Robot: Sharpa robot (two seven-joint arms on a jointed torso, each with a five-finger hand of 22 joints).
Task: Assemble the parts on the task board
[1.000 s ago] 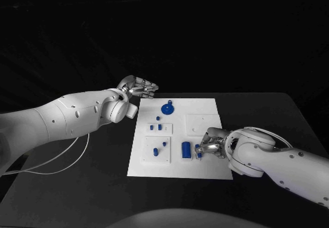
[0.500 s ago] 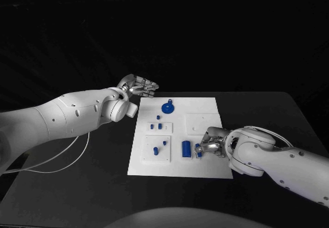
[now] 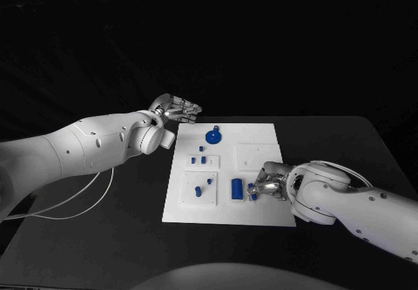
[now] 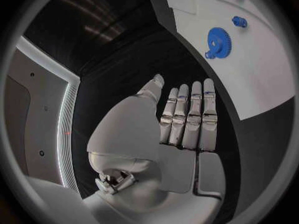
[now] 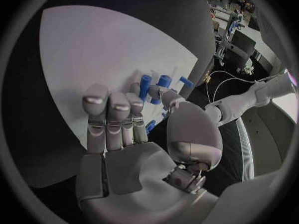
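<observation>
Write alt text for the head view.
The right hand touches a small blue part on the white task board beside a blue cylinder. The left hand hovers empty off the board's far left corner, near a blue gear.

right hand (image 3: 266, 187) edged slightly lower over the task board (image 3: 228, 175), nothing else moved

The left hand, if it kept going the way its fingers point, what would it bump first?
Probably the task board. The left hand is flat, its fingers aimed at the blue gear, though depth is unclear.
</observation>
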